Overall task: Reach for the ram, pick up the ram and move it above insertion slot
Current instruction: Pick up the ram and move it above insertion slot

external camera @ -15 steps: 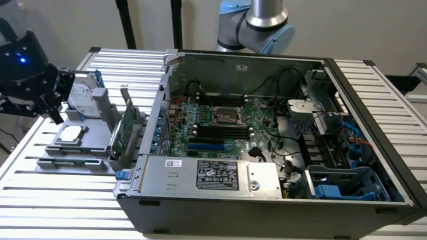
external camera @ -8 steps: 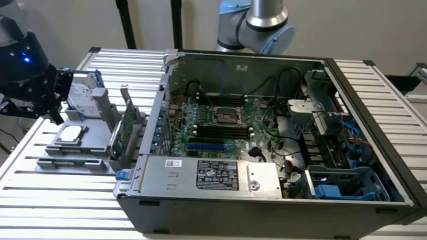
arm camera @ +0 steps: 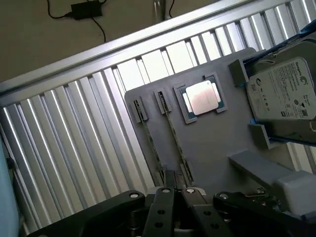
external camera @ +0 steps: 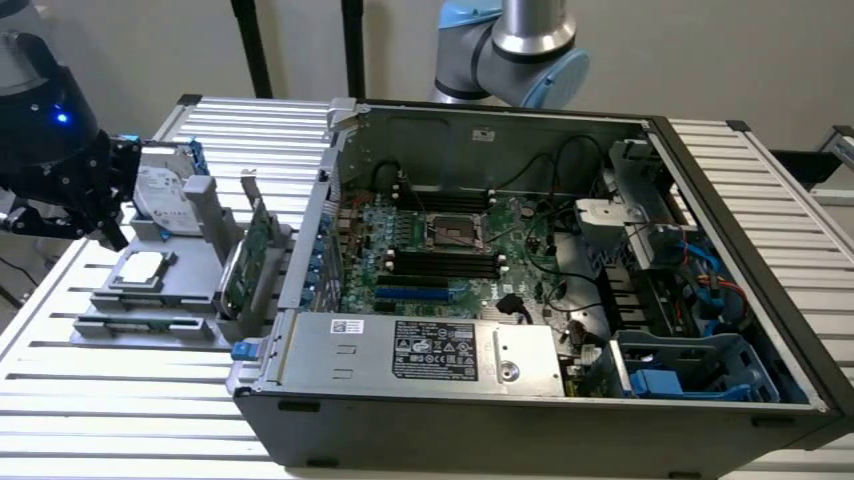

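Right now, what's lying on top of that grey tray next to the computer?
Two ram sticks, a silver processor chip, a hard drive and an upright green card sit on the grey tray. The gripper covers the tray's edge by the sticks' ends.

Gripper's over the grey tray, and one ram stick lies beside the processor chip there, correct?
Not one: the wrist view shows two ram sticks on the grey tray beside the processor chip. The gripper is over the tray, as you said.
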